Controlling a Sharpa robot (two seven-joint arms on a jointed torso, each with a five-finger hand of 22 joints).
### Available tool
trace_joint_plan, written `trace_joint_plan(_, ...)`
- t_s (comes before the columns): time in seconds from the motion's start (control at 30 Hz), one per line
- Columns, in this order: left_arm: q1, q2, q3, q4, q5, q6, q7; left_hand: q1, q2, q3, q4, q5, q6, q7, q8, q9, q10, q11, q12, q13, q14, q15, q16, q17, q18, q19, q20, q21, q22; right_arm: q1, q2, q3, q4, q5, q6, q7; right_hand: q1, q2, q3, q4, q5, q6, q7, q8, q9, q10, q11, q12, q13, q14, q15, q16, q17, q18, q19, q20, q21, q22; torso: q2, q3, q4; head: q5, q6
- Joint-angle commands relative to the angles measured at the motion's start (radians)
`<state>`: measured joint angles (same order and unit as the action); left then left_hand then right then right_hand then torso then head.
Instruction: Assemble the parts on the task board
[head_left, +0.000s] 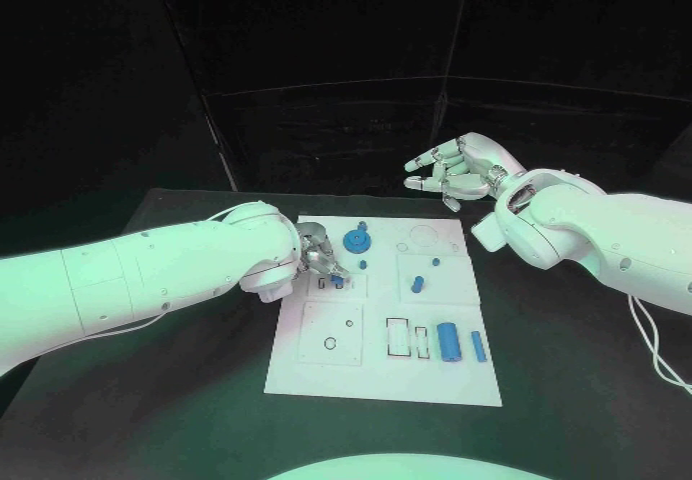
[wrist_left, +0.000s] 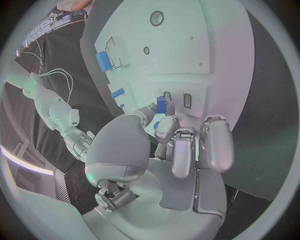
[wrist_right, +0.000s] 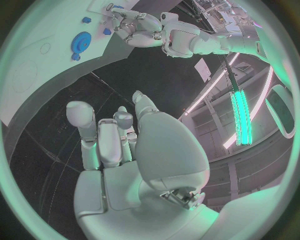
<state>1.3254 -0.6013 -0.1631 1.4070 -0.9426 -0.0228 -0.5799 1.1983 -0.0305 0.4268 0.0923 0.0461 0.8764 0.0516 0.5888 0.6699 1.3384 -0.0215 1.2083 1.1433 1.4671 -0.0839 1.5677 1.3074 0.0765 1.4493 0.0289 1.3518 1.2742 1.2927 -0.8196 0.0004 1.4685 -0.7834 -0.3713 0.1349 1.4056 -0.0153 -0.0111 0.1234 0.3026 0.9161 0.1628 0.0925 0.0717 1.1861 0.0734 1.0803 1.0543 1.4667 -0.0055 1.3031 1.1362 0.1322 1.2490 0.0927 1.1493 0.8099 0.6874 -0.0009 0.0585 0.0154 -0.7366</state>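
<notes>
White, flat task board (head_left: 378, 380) lies mid-bench; the left hand (head_left: 320, 260) pinches a small blue peg (wrist_left: 160, 104) at its nine o'clock edge. The right hand (head_left: 459, 168), fingers partly curled, hovers beyond twelve o'clock.

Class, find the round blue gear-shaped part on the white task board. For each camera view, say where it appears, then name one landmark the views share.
Head view: the blue gear part sits near the far edge of the task board, just beyond the left hand.
Left wrist view: I cannot make it out.
Right wrist view: the gear lies on the board beside the left hand.
Shared landmark: the left hand at the board.
</notes>
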Motion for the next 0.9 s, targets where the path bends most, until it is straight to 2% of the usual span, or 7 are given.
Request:
trace_joint_plan(0.03, -0.001, 0.006, 0.001, -0.002, -0.062, -0.026, -0.005, -0.002, 0.005, 0.152, -0.143, 0.004, 0.004, -0.002, 0.005, 0.001, 0.003, -0.002, -0.004, -0.004, 0.104, 0.002, 0.003, 0.263, -0.009, 0.006, -0.002, 0.004, 0.002, 0.002, 0.001, 0.000, 0.000, -0.011, 0.004, -0.003, 0.004, 0.002, -0.007, -0.001, 0.006, -0.005, -0.001, 0.005, 0.000, 0.000, -0.003, 0.003, -0.001, 0.020, -0.006, -0.004, 0.000, 0.006, 0.004, 0.001, -0.005, -0.003, 0.001, 0.0009, -0.0016, 0.004, -0.003)
trace_joint_plan(0.3, -0.004, 0.024, 0.001, -0.017, -0.099, -0.005, -0.021, -0.007, 0.002, 0.156, -0.141, 0.004, 0.005, -0.002, 0.006, 0.004, 0.001, -0.002, -0.008, -0.009, 0.104, 0.002, 0.003, 0.263, -0.009, 0.007, -0.002, 0.005, 0.004, 0.002, 0.005, 0.000, -0.001, -0.018, 0.002, -0.012, 0.004, 0.002, -0.007, -0.001, 0.006, -0.005, -0.001, 0.005, 0.000, 0.000, -0.003, 0.003, -0.001, 0.020, -0.006, -0.004, 0.000, 0.006, 0.004, 0.001, -0.005, -0.003, 0.002, 0.0007, -0.0021, 0.004, -0.006)
trace_joint_plan(0.9, -0.011, 0.044, 0.000, -0.043, -0.106, 0.065, -0.041, -0.016, -0.001, 0.163, -0.138, 0.004, 0.007, -0.003, 0.010, 0.008, -0.004, -0.003, -0.019, -0.023, 0.104, 0.001, 0.003, 0.263, -0.010, 0.008, -0.002, 0.007, 0.008, 0.002, 0.012, 0.000, -0.003, -0.031, 0.001, -0.020, 0.003, 0.002, -0.008, 0.000, 0.007, -0.005, -0.001, 0.005, 0.000, -0.001, -0.003, 0.001, -0.003, 0.021, -0.006, -0.002, 0.003, 0.007, 0.003, 0.001, -0.007, -0.007, 0.001, 0.0003, -0.0013, 0.005, -0.012)
